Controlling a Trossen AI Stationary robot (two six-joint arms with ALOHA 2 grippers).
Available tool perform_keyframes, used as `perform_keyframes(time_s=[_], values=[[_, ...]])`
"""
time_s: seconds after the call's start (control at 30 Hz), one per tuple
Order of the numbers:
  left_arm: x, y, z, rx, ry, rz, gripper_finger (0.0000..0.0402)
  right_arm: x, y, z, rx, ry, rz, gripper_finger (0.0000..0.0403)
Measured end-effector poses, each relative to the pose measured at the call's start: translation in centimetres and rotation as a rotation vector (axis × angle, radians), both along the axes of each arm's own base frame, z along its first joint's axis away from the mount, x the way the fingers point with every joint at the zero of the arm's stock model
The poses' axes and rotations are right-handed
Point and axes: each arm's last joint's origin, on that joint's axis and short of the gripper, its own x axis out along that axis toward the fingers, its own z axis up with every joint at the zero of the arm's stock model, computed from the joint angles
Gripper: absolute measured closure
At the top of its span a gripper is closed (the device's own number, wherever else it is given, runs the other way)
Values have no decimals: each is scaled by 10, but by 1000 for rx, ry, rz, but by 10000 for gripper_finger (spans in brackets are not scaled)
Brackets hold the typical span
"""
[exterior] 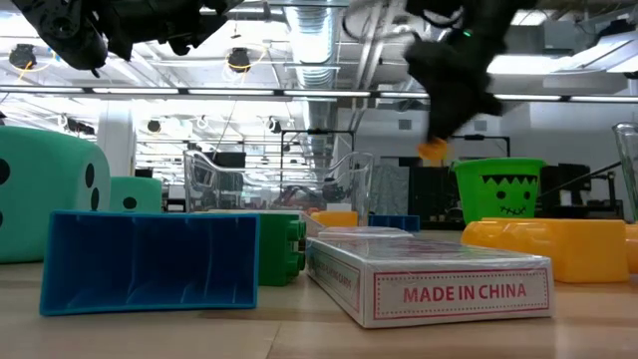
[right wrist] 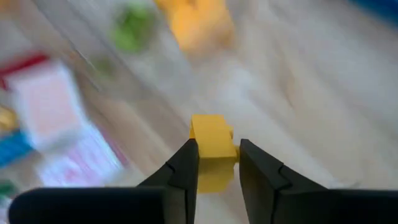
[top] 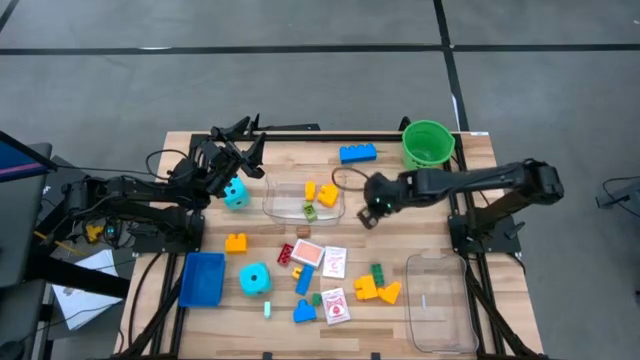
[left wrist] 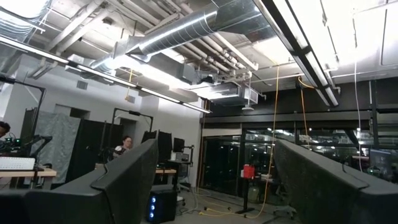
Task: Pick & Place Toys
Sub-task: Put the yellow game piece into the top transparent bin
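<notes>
R gripper (right wrist: 217, 163): clenched on yellow brick (right wrist: 212, 138), held above table (top: 480, 210), at 3 o'clock of clear tub (top: 303, 198) | L gripper (top: 243, 135): released, raised at 12 o'clock of teal die (top: 236, 194) | other toys: table centre, 6 o'clock of tub
</notes>
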Motion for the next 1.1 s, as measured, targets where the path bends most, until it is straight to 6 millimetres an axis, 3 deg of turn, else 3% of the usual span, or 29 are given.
perform_keyframes(time_s=[0.17, 0.43, 0.77, 1.1], values=[[0, 0, 0, 0, 0, 0, 86, 21, -16, 12, -83, -221, 96, 323], [0, 0, 0, 0, 1, 0, 86, 45, -28, 13, -191, -373, 176, 323], [0, 0, 0, 0, 3, 1, 86, 70, -32, -27, -194, -313, 188, 323], [0, 0, 0, 0, 7, 2, 86, 71, -31, -29, -228, -289, 169, 323]])
